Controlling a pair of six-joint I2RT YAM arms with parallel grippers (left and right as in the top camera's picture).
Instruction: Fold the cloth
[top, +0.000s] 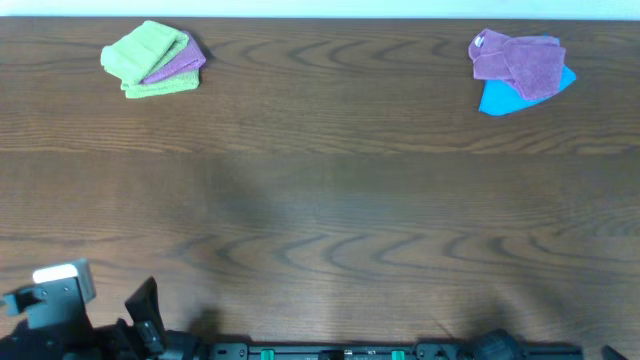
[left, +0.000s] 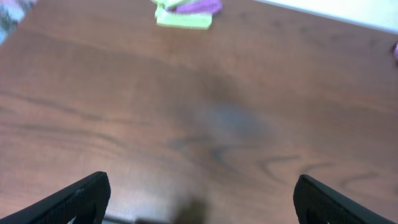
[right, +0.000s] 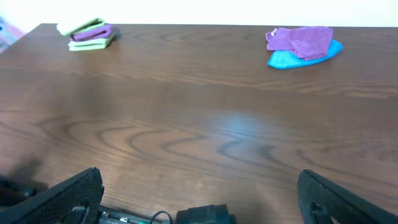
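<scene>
A folded lime-green cloth (top: 160, 88) lies at the bottom of a small stack at the far left of the table, under a purple towel (top: 178, 62) and a paler yellow-green towel (top: 145, 50). The cloth also shows in the left wrist view (left: 183, 20) and the right wrist view (right: 92, 43). My left gripper (left: 200, 186) is open and empty, high above the table's front left (top: 145, 312), far from the stack. My right gripper (right: 200, 180) is open and empty at the front edge, over bare wood.
Crumpled purple towels (top: 518, 62) lie on a blue towel (top: 500, 98) at the far right. Black arm bases and cables (top: 340, 350) run along the front edge. The table's surface is dark brown wood (top: 330, 200).
</scene>
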